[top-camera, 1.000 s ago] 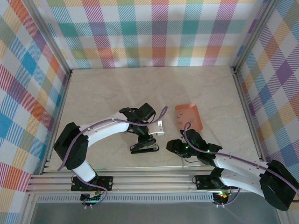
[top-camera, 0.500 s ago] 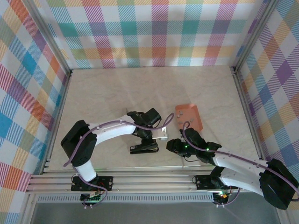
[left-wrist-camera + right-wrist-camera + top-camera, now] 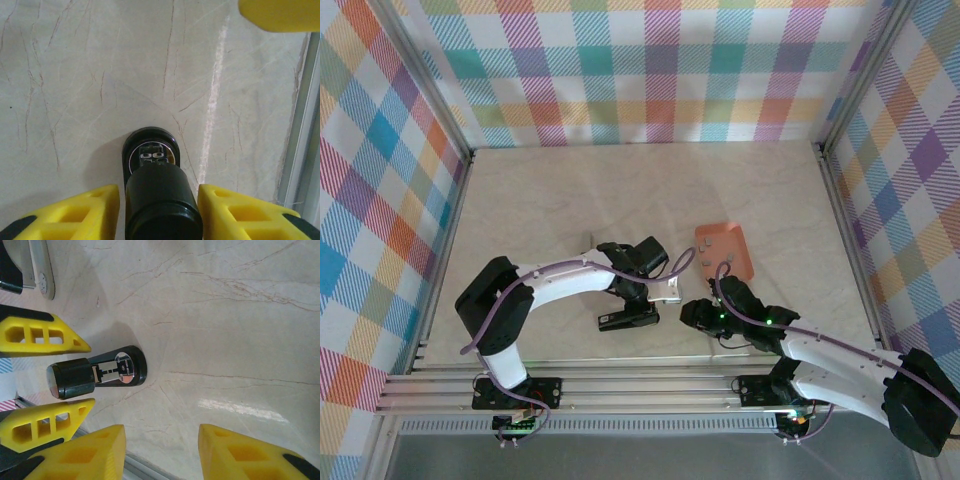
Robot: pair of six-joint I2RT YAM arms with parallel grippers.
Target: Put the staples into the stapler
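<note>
Black stapler (image 3: 628, 320) lies near the marbled table's (image 3: 540, 200) 6 o'clock edge. Overhead, the fingers of the left gripper (image 3: 638, 303) and right gripper (image 3: 692, 316) are hard to make out. Left wrist: yellow fingers (image 3: 75, 217) apart, straddling its end (their bases cropped). Right wrist: own fingers apart, empty; stapler at 9 o'clock, chrome inside visible.

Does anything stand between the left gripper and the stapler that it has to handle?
Nothing visible does. In the left wrist view the stapler lies directly between the fingers of the left gripper, with bare table around it.
</note>
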